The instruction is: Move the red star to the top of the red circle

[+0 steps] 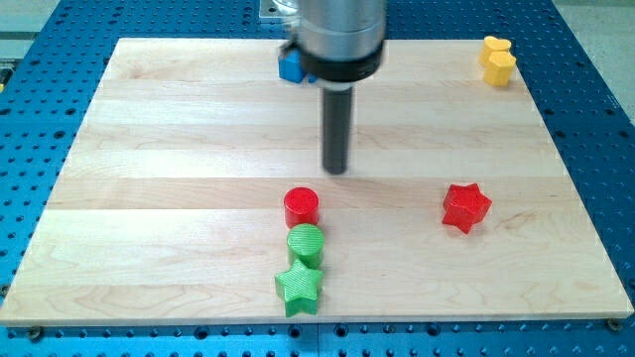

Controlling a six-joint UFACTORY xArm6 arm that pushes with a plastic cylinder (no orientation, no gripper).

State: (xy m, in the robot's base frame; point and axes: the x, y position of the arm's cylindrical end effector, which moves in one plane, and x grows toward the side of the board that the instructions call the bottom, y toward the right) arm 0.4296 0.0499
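Observation:
The red star (465, 206) lies on the wooden board at the view's right, well apart from the other blocks. The red circle (302, 206) lies near the middle, level with the star and far to its left. My tip (336, 169) is the lower end of the dark rod, just above and slightly right of the red circle, not touching it. The tip is far to the left of the red star.
A green circle (306, 243) sits directly below the red circle, and a green star (299, 286) below that. A blue block (290, 64) is partly hidden behind the arm at the top. A yellow heart-shaped block (497, 59) lies at the top right. The board (149, 198) sits on a blue perforated table.

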